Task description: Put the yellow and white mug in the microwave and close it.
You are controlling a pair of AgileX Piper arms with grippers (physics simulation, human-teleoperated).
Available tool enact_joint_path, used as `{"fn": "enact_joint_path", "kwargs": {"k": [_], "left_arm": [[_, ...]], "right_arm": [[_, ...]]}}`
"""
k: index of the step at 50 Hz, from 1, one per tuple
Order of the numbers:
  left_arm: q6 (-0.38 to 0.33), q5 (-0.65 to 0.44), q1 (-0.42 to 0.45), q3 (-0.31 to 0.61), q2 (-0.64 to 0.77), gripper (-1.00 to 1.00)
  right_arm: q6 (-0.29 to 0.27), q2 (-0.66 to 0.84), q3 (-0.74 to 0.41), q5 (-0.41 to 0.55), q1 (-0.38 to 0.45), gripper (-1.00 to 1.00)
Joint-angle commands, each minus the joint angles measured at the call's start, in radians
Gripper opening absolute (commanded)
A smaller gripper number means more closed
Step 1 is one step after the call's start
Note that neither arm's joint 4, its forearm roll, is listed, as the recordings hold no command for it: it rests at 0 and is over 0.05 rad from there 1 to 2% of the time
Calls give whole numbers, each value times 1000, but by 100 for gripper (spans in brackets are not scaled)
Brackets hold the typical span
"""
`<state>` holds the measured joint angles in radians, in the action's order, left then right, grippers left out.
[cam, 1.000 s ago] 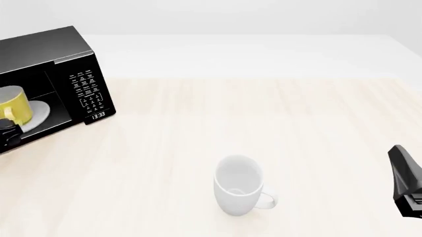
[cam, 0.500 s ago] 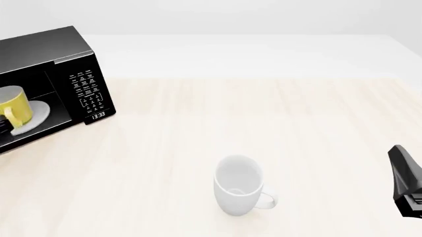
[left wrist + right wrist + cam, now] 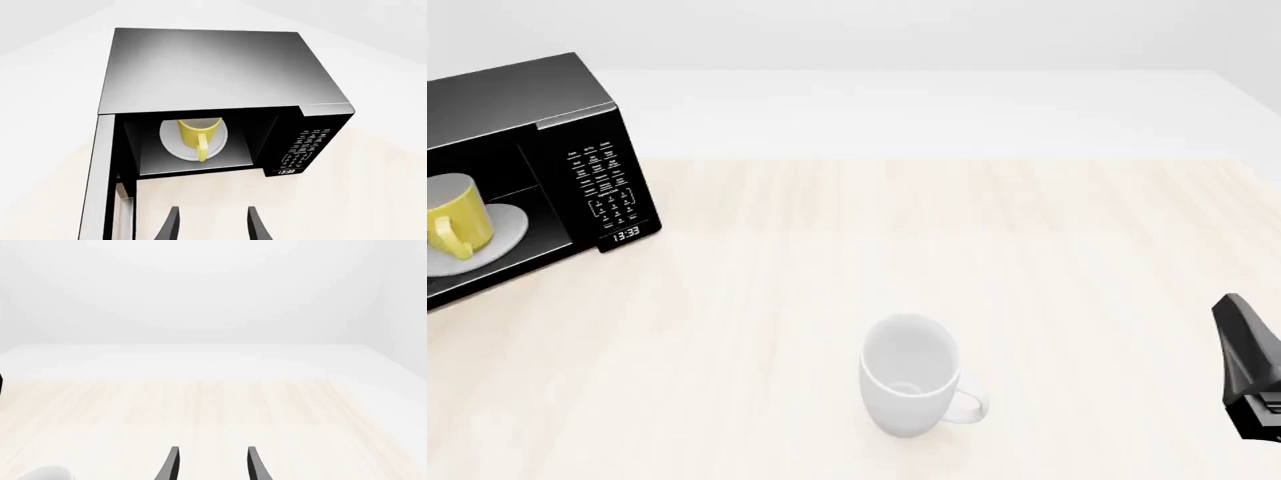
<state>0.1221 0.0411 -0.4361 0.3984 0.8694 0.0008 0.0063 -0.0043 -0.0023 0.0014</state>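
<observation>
The microwave [image 3: 534,170], a boxy black cabinet with a smooth, faintly glossy top, sits at about ten o'clock on the pale wood-grain worktop [image 3: 961,240], its door [image 3: 100,180] swung wide open and seen edge-on as a grey strip in the left wrist view. Inside, the yellow and white mug [image 3: 457,215] stands upright on the round white turntable plate [image 3: 501,232], its curved yellow handle facing out through the opening. A keypad panel [image 3: 601,185] with small white lettering and a lit clock readout fills the cabinet's front beside the cavity. The left gripper [image 3: 212,225] hangs in front of the opening, apart from the cabinet, its two slim dark tapered fingers [image 3: 169,226] spread with bare worktop between them and nothing held. The right gripper [image 3: 212,465] shows the same parted, empty fingers over bare wood, and its black arm [image 3: 1252,365] enters at about four o'clock in the front view. A larger, plain white mug [image 3: 910,375] with a rounded handle stands upright near six o'clock, well apart from the microwave.
</observation>
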Motion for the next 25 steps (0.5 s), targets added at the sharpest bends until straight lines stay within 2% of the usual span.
{"fn": "enact_joint_path", "kwargs": {"k": [1, 25], "left_arm": [[-6, -107, -7, 28, -113, 100], [-6, -288, -17, 118, -261, 100]], "right_arm": [[0, 0, 0, 0, 0, 100], [0, 0, 0, 0, 0, 100]]}}
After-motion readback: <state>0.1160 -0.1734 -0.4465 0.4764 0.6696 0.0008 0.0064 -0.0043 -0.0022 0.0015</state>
